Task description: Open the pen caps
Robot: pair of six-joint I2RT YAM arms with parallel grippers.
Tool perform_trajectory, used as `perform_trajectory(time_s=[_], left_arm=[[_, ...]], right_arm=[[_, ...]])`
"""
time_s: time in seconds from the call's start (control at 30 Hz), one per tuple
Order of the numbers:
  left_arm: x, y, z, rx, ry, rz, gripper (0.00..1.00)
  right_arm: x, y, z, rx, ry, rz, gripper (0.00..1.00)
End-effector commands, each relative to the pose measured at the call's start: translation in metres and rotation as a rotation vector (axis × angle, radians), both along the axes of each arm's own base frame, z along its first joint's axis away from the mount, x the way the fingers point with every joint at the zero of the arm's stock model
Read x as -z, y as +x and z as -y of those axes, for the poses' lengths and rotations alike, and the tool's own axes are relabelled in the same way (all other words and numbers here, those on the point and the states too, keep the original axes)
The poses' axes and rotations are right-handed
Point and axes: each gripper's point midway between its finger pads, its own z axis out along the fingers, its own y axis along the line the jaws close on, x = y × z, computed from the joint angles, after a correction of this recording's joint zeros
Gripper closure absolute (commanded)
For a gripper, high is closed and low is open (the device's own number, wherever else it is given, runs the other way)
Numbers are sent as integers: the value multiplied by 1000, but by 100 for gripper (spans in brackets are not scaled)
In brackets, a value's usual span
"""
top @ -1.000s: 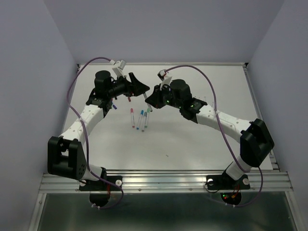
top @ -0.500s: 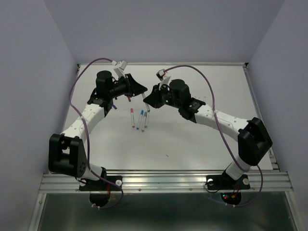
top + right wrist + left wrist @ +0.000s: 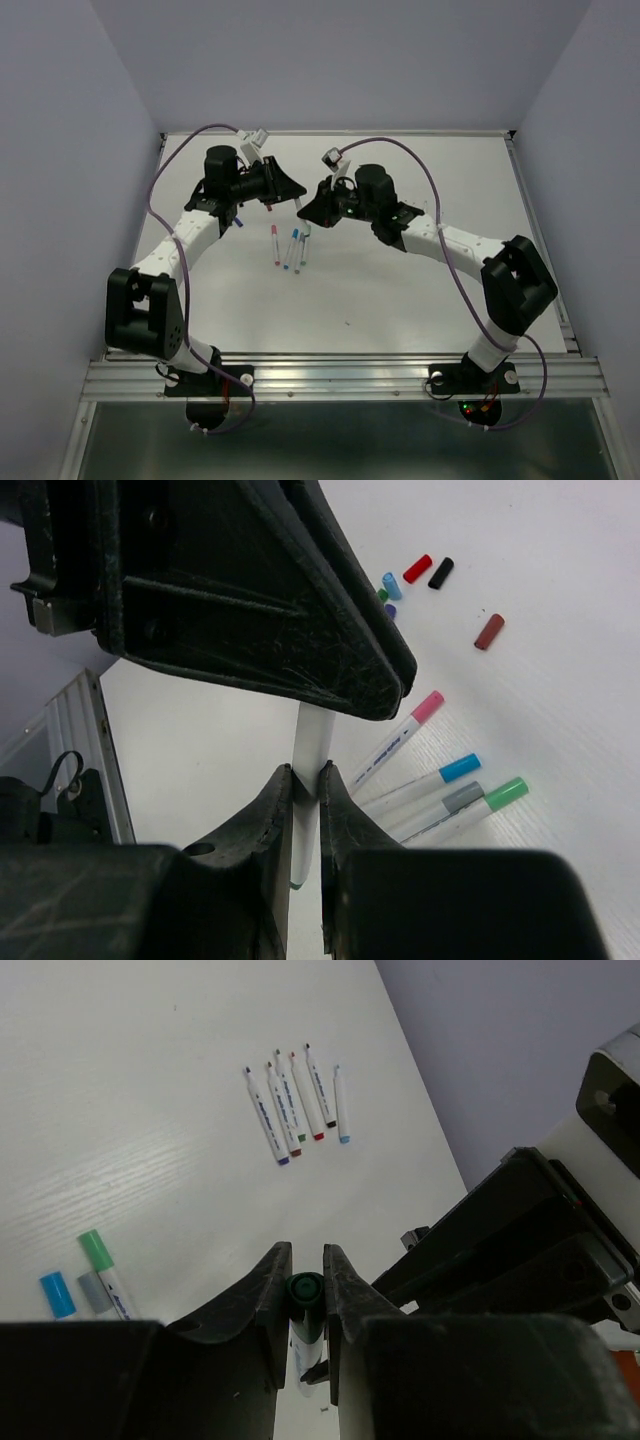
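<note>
Green cap gripped by left jaws | right jaws clamp white pen | table edges well off

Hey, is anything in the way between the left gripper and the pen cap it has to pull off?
Nothing visible. The left gripper is shut directly on the dark green cap, while the right gripper clamps that pen's white barrel.

Pens and caps on the worktop
A raised pen spans the jaws of left arm and right arm; a pen cluster lies just in front, loose caps near it, another pen row apart.
</note>
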Motion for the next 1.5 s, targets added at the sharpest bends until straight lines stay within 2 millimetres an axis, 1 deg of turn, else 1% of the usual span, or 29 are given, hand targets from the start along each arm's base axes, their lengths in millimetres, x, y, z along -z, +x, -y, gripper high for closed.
perform_trajectory(time_s=[0.0, 0.03, 0.1, 0.13, 0.17, 0.2, 0.23, 0.27, 0.3, 0.4, 0.43, 0.5, 0.57, 0.6, 0.63, 0.7, 0.73, 0.77, 0.83, 0.87, 0.93, 0.97, 1.0, 1.03, 1.1, 1.13, 1.27, 1.33, 1.47], left_arm=[[-67, 48, -14, -107, -39, 203, 100], [-71, 56, -19, -126, -42, 210, 100], [-78, 68, -30, -163, -49, 216, 100], [-90, 76, -36, -195, -51, 242, 100], [-89, 84, -41, -215, -49, 234, 100], [-98, 91, -48, -233, -49, 245, 100], [-100, 95, -50, -241, -47, 247, 100], [-100, 100, -53, -253, -47, 242, 100], [-106, 105, -60, -279, -45, 253, 100], [-110, 112, -68, -313, -42, 259, 100], [-110, 113, -70, -316, -42, 255, 100], [-106, 114, -71, -311, -33, 238, 100], [-94, 114, -78, -340, 7, 209, 100], [-80, 112, -82, -363, 38, 161, 100], [-68, 114, -92, -416, 76, 134, 100], [-52, 112, -105, -476, 146, 100, 96], [-29, 109, -118, -542, 202, 37, 94], [-19, 106, -125, -575, 235, 6, 92], [14, 99, -143, -653, 317, -80, 90], [25, 97, -147, -666, 339, -107, 90], [49, 93, -152, -680, 377, -157, 89], [60, 93, -153, -677, 392, -180, 88], [69, 92, -153, -673, 402, -201, 87], [85, 91, -155, -671, 427, -244, 87], [98, 91, -159, -686, 460, -280, 87], [112, 91, -167, -717, 498, -318, 87], [132, 89, -175, -742, 553, -378, 78], [136, 90, -175, -740, 557, -384, 75], [152, 92, -175, -732, 573, -414, 74]], right_arm=[[40, -106, -23, -402, -37, -132, 99], [39, -118, -24, -448, -27, -137, 99], [47, -134, -24, -481, -33, -155, 99], [49, -141, -25, -505, -36, -154, 99], [49, -151, -27, -525, -40, -148, 99], [54, -153, -25, -511, -41, -177, 99], [53, -161, -23, -555, -31, -187, 99], [53, -160, -22, -537, -30, -190, 99], [56, -169, -17, -570, -30, -211, 99], [55, -171, -14, -552, -23, -225, 99], [61, -162, -13, -484, -53, -224, 99], [53, -155, -11, -436, -49, -182, 99], [49, -138, -9, -342, -58, -174, 99], [44, -132, -7, -308, -50, -185, 99], [45, -116, 0, -249, -53, -190, 99], [48, -94, 12, -158, -60, -214, 99], [50, -85, 20, -118, -59, -235, 99], [53, -63, 36, -31, -63, -253, 99], [59, -46, 55, 61, -69, -283, 99], [62, -29, 72, 160, -89, -282, 99], [64, -17, 85, 240, -129, -264, 99], [70, -5, 100, 327, -169, -268, 99], [72, 1, 108, 364, -182, -266, 99], [72, 7, 115, 414, -204, -258, 99], [77, 16, 131, 483, -235, -268, 99], [78, 20, 138, 525, -253, -273, 99], [82, 29, 152, 590, -277, -277, 99], [85, 33, 158, 611, -290, -279, 99], [86, 34, 160, 623, -302, -280, 99]])
